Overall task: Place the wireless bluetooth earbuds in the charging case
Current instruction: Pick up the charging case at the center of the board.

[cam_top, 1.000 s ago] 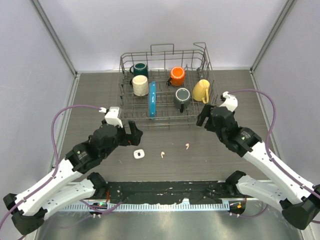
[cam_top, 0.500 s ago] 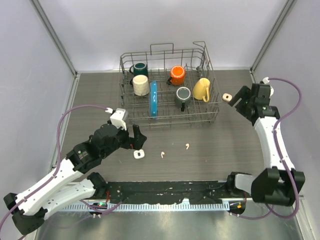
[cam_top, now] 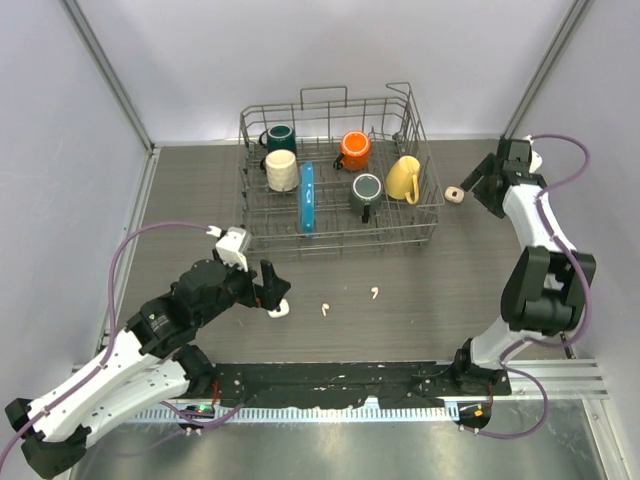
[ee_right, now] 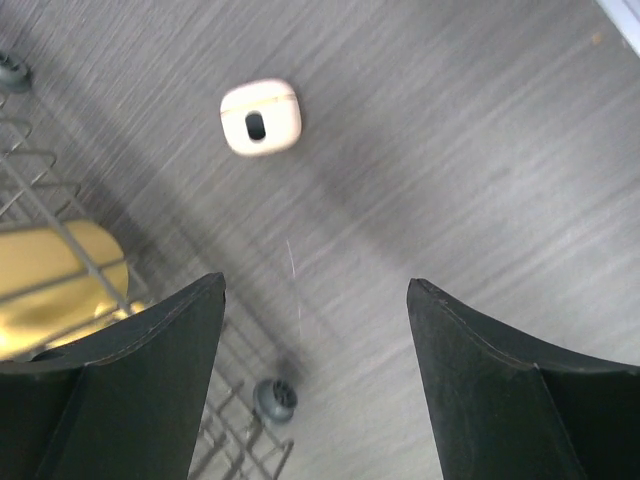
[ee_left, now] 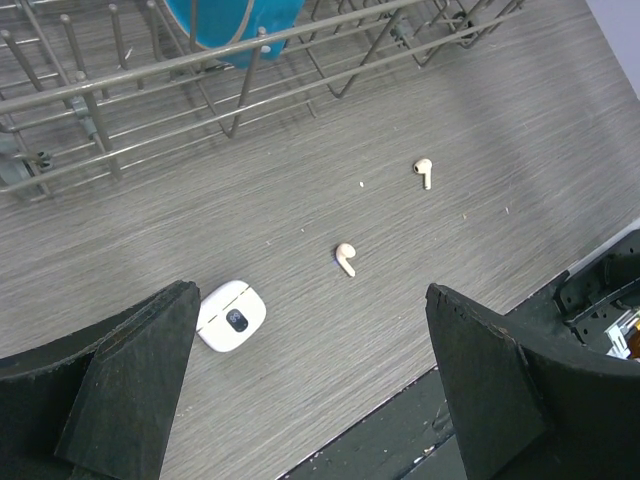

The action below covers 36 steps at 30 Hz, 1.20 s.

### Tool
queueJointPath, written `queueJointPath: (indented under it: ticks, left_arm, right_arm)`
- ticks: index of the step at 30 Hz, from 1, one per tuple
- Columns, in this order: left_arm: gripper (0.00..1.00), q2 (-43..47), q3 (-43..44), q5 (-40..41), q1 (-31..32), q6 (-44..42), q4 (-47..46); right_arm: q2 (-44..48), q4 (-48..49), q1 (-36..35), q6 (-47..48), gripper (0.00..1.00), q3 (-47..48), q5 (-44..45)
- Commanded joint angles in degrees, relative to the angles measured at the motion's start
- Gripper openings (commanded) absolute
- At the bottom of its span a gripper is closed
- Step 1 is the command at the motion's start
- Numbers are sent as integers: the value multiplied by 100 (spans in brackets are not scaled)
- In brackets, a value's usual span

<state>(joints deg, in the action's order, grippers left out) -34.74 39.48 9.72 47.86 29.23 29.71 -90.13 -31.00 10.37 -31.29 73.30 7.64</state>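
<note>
Right arm [cam_top: 530, 208] from rack [cam_top: 340, 245] front to cream case [cam_top: 454, 193]; left arm [cam_top: 190, 300] nearer white case [cam_top: 278, 308].

In the top view the earbuds [cam_top: 324, 309] are too small for detail; the left wrist view's top edge crops the blue item [ee_left: 215, 20].

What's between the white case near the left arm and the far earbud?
The other earbud, touching neither the white case nor the far earbud; the left wrist view shows it.

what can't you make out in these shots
- Left wrist: charging case contents, hidden by its shell; blue item cut off at top edge.
- Right wrist: second case motion-blurred, markings unreadable.
- Top view: earbuds too small to tell left from right.
</note>
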Motion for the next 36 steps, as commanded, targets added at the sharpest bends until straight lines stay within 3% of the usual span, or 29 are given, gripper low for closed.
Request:
queueJointPath:
  ticks: [1,4,7,10,14,20,29,36]
  left_arm:
    - [100,107,59,-110,-22,-190,-115]
    - [100,231,16,-84,-13,-225,-89]
    - [100,433,-28,-75,-22,-278,-45]
    - [100,591,-81,-14,-22,-339,8]
    - [100,688,-125,66,-22,-444,61]
    - [100,548,-20,145,-22,-577,245]
    - [100,389,77,92,-22,-788,342]
    - [100,267,103,101,-13,-831,342]
  right_arm:
    - [-672,533,44,1148,79,747,-364]
    - [-1189,666,53,1965,78,1071,-98]
    - [-1305,1420,88,3097,80,671,-280]
    - [-1358,1886,88,4460,82,310,-1097]
    - [-1586,2301,228,5219,83,264,-1633]
    - [-1938,2573,694,5299,83,396,-3513]
    - [-2466,2635,747,5897,83,510,-3998]
    - [-2694,3029,747,6126,83,510,-3550]
